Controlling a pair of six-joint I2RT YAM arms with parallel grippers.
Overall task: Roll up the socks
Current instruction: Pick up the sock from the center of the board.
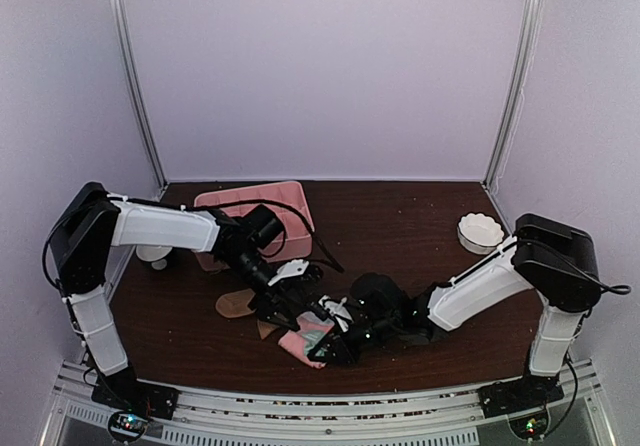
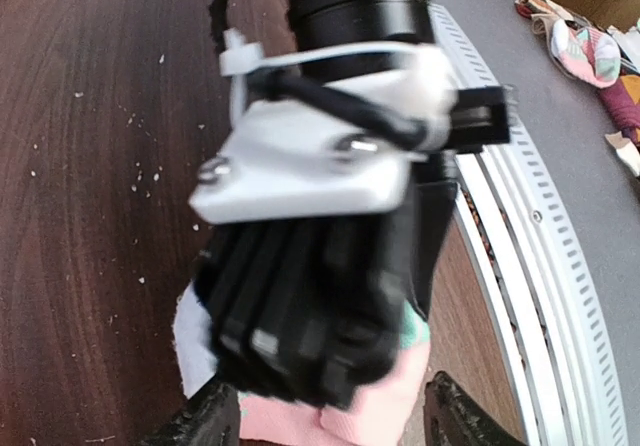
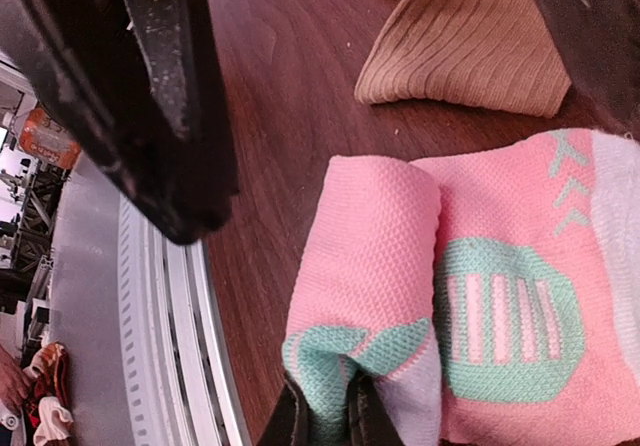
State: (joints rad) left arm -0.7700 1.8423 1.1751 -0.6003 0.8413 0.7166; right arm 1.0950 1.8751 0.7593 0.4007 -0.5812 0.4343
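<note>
One pink sock (image 3: 500, 266), right jaws tight on its mint edge, left jaws wide astride.

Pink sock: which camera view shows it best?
The right wrist view: the pink sock fills it, its mint patches and folded end clear. The top view shows a small pink patch; the left wrist view, only a strip under the right claw.

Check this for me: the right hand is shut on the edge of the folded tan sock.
Not the tan one. The right hand is shut on the edge of the folded pink sock; the tan sock lies beyond it. The right wrist view shows this.
</note>
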